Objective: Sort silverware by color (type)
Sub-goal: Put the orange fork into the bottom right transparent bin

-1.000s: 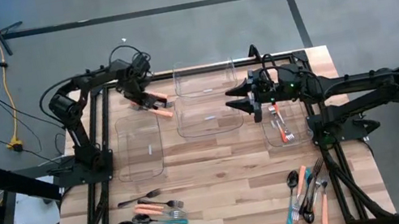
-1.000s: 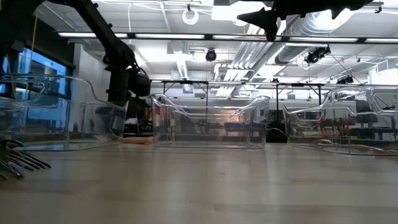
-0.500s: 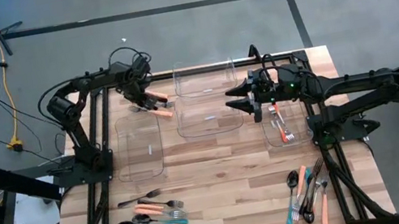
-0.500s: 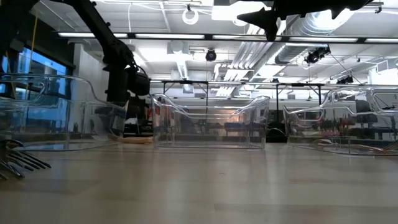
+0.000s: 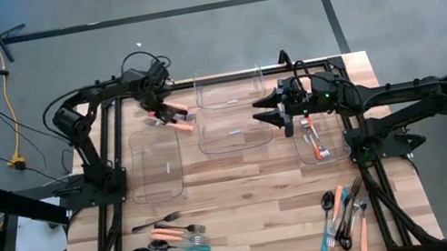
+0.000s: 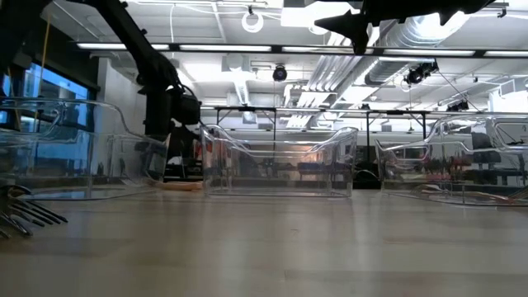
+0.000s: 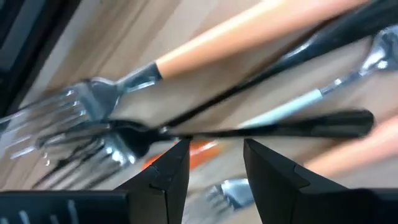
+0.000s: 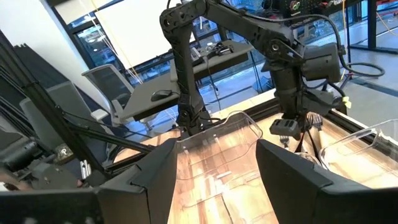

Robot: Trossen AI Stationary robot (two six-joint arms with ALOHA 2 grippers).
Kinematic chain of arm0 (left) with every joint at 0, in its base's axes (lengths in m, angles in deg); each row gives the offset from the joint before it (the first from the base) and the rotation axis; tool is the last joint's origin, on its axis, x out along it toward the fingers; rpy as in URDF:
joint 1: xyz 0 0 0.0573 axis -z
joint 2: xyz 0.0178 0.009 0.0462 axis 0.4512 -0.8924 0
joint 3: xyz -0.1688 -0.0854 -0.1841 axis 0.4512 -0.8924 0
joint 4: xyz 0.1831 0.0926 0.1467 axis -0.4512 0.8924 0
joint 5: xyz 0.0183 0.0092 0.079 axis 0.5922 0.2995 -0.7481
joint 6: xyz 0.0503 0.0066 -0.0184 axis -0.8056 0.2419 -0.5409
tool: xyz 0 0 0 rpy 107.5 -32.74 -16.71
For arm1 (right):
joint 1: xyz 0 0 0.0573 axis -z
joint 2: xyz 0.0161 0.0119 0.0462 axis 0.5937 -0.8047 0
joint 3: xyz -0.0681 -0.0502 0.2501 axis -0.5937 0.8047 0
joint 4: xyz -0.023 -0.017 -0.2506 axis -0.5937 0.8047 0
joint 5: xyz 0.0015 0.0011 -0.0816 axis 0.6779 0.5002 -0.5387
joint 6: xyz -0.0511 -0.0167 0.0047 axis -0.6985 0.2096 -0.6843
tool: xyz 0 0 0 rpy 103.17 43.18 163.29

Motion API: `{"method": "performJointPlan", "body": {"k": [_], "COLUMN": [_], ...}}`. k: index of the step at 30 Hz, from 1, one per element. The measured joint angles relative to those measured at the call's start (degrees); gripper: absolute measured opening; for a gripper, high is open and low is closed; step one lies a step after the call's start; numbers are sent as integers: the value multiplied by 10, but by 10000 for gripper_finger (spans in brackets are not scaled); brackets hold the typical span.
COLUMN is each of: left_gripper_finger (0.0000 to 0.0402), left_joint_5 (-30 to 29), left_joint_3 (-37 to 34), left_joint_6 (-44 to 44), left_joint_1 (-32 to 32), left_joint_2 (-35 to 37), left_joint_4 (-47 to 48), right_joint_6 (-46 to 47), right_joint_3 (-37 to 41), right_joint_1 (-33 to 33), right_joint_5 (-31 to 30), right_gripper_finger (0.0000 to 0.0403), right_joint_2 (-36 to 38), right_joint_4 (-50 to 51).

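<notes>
My left gripper [image 5: 167, 113] points down at the table's far left, over a small pile of silverware [image 5: 179, 123]. In the left wrist view its fingers stand open [image 7: 214, 146] above an orange-handled fork [image 7: 205, 46], a black fork [image 7: 249, 132] and a teal-handled piece [image 7: 286, 106], all lying crossed on the wood. I cannot tell whether the tips touch the pile. My right gripper [image 5: 263, 111] waits open and level above the middle bins, pointing toward the table's left.
Clear bins stand at the left [image 5: 156, 160], middle [image 5: 234, 133], far middle [image 5: 229, 87] and right [image 5: 321, 143]; the right one holds orange-handled pieces [image 5: 313, 135]. More silverware lies in heaps near the front left [image 5: 174, 236] and front right [image 5: 343, 215].
My left gripper has rolled a little about its downward-pointing line while staying over the far-left pile. Its finger gap looks unchanged.
</notes>
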Motion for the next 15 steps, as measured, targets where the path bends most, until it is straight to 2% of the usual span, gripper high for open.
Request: {"method": "performJointPlan", "body": {"k": [15], "left_gripper_finger": [140], "left_joint_5": [-1], "left_joint_3": [0], "left_joint_6": [-44], "left_joint_1": [1], "left_joint_2": [-4], "left_joint_4": [10], "right_joint_6": [5], "right_joint_3": [0], "right_joint_1": [0], "right_joint_5": [0], "right_gripper_finger": [204], "right_joint_2": [0], "right_joint_4": [0]}}
